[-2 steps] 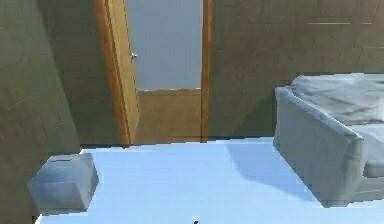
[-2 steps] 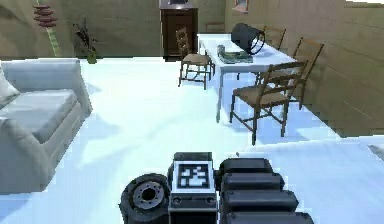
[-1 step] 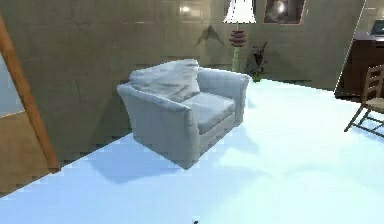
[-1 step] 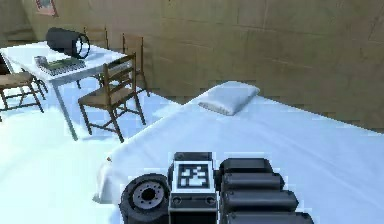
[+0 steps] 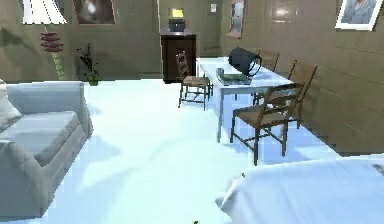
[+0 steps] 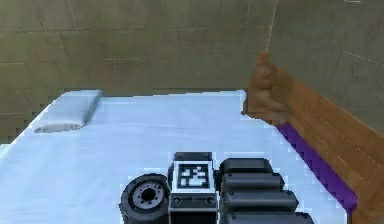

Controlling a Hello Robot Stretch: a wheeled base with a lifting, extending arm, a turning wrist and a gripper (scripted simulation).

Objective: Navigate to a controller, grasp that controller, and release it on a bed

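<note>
White bed [image 6: 150, 135] lies behind the claw [image 6: 145, 197], its hold untellable.

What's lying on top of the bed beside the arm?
A pale pillow at the far left and a brown teddy-like figure by the wooden frame. The arm covers the bed's near edge, so anything there is hidden.

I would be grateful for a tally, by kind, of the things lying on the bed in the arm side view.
white pillow: 1
brown teddy bear: 1
Total on the bed: 2
</note>
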